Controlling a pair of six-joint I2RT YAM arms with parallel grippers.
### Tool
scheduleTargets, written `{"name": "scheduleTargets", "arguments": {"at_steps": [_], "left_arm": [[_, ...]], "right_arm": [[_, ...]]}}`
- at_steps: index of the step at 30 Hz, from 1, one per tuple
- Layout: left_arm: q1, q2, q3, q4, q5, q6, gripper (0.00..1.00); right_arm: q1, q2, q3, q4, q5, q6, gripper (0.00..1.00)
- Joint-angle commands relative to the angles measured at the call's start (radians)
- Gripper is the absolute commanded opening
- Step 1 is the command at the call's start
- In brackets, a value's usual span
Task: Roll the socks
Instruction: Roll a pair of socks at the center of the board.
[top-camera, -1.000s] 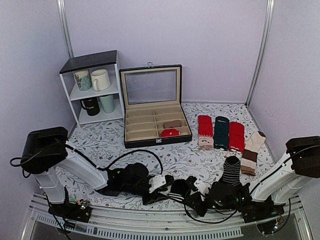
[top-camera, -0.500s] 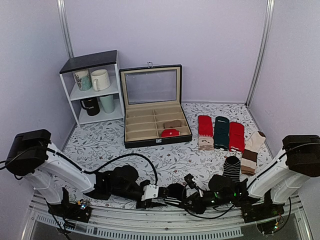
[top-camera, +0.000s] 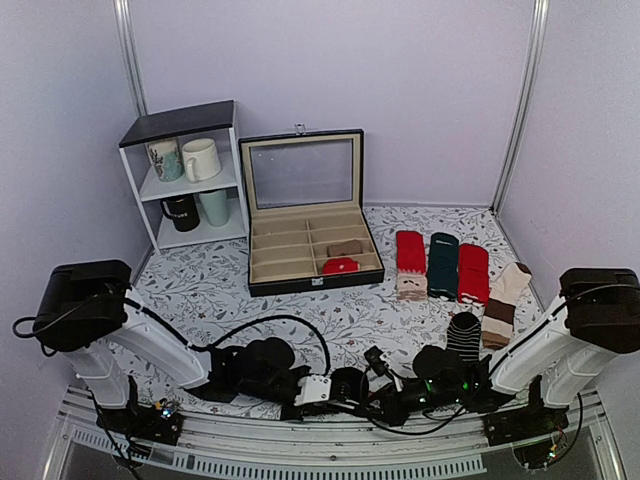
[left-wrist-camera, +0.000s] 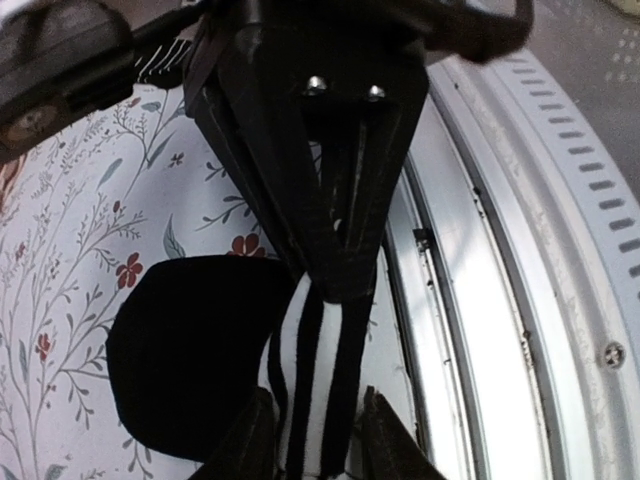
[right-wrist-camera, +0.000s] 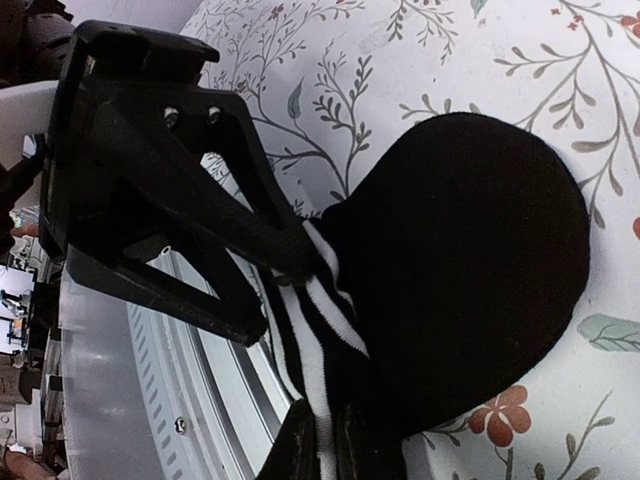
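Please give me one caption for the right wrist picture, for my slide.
The left gripper and the right gripper pinch the white-banded cuff of a black sock on the flowered table.

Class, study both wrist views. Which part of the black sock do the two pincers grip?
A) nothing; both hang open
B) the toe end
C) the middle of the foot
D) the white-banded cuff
D: the left pincer and the right pincer both close on the black sock at its white-banded cuff, while its rounded black body lies free on the floral table.
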Motion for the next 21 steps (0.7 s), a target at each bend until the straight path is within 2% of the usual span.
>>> {"name": "scheduleTargets", "arguments": {"at_steps": [1,5,6,9,12,18,21], "left_arm": [[-0.014,0.028,0.026,-0.047,-0.018,-0.028,0.25],[-0.013,0.034,0.029,-0.054,-0.03,-0.054,0.0],[-0.01,0.035,0.031,-0.057,-0.028,-0.061,0.0],[0.009,0.043,0.043,-0.091,-0.004,-0.103,0.0],[0.036,0.061,0.053,-0.13,0.027,-0.157,0.0],[0.076,0.133,0.063,-0.163,0.093,-0.241,0.0],[0.08,0.166,0.077,-0.18,0.113,-0.265,0.0]], "right_arm": [[-0.013,0.039,-0.059,-0.292,-0.031,0.005,0.08],[-0.024,0.032,-0.052,-0.294,-0.032,-0.007,0.08],[-0.027,0.027,-0.05,-0.294,-0.028,-0.01,0.1],[-0.031,-0.015,-0.047,-0.295,0.029,-0.038,0.28],[-0.031,-0.107,-0.048,-0.297,0.132,-0.104,0.39],[0.023,-0.316,-0.105,-0.149,0.331,-0.419,0.47],[0.05,-0.336,-0.136,-0.047,0.346,-0.612,0.48]]}}
